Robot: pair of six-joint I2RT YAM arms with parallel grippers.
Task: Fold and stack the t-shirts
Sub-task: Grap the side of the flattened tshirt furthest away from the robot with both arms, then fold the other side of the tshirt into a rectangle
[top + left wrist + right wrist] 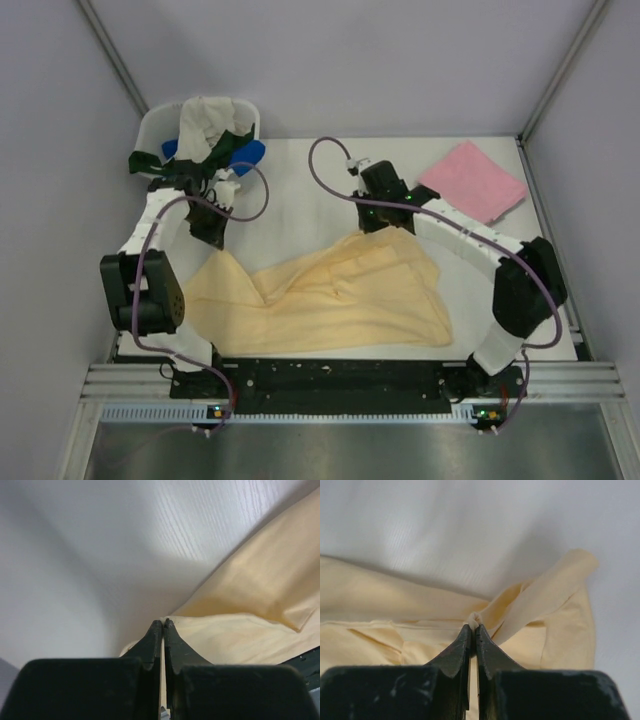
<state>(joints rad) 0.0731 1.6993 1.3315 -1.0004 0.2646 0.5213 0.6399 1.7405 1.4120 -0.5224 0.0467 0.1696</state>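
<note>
A pale peach-yellow t-shirt [330, 295] lies spread and rumpled across the near middle of the table. My left gripper [213, 240] is shut on its far left corner; in the left wrist view the cloth [240, 630] is pinched between the closed tips [163, 622]. My right gripper [378, 226] is shut on the shirt's far right edge; a bunched fold [476, 617] sticks out of its tips [473, 627]. A pink t-shirt [472, 182] lies folded flat at the far right. Cream-white [208, 122], dark green [146, 161] and blue [249, 153] shirts sit in and over the tub.
A white plastic tub [160, 125] stands at the far left corner. Purple cables loop over both arms. Grey walls close in the table on the left, right and back. A metal rail [340, 385] runs along the near edge.
</note>
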